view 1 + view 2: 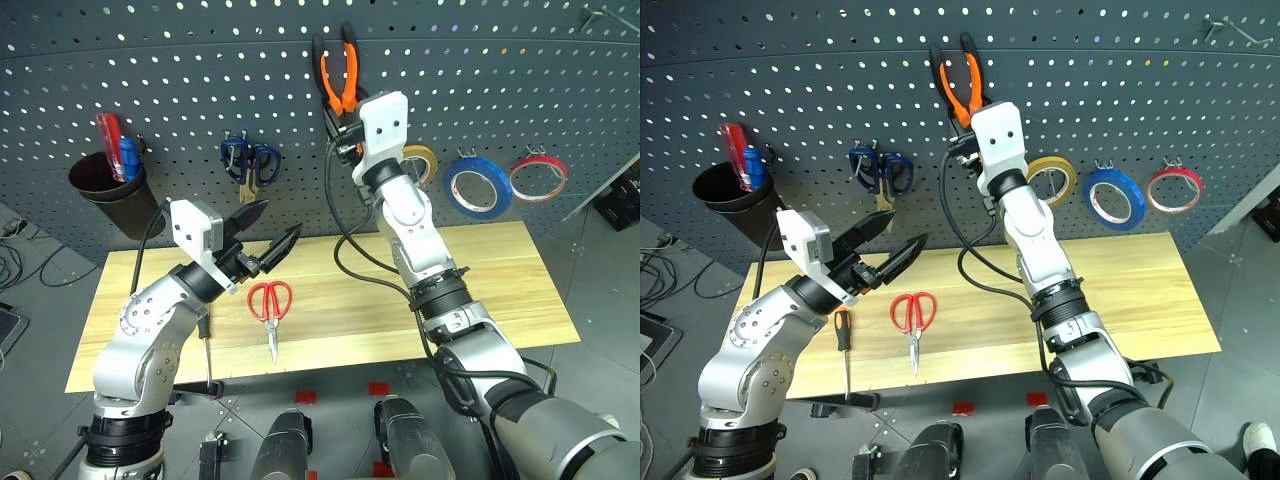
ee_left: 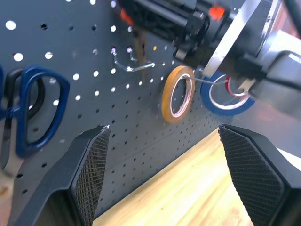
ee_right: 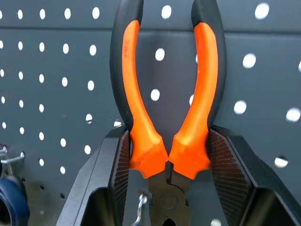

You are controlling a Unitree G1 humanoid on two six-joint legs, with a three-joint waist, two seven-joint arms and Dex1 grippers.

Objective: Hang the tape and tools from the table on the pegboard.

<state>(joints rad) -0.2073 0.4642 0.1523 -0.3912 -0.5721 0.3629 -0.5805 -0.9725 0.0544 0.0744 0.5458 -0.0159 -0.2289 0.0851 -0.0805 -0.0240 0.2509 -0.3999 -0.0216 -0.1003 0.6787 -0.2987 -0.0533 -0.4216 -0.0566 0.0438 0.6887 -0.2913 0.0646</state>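
Right gripper [image 3: 167,160] jaws pinching pliers [image 1: 340,80], handles up against pegboard [image 1: 200,90] | left gripper [image 1: 268,232] jaws spread, empty | scissors [image 1: 270,305], screwdriver [image 1: 844,345] on bench [image 1: 500,280]; tape [image 1: 478,188] hung | risk: handles miss hook, pliers drop on release.

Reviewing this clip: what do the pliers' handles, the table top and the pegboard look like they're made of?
Pliers: handles look like moulded orange and black rubbery plastic, smooth with a slight sheen; the joint looks like dark metal. Table: light wood or wood-look laminate, with visible plank lines and grain. Pegboard: probably painted sheet metal, matte dark grey, evenly punched holes.
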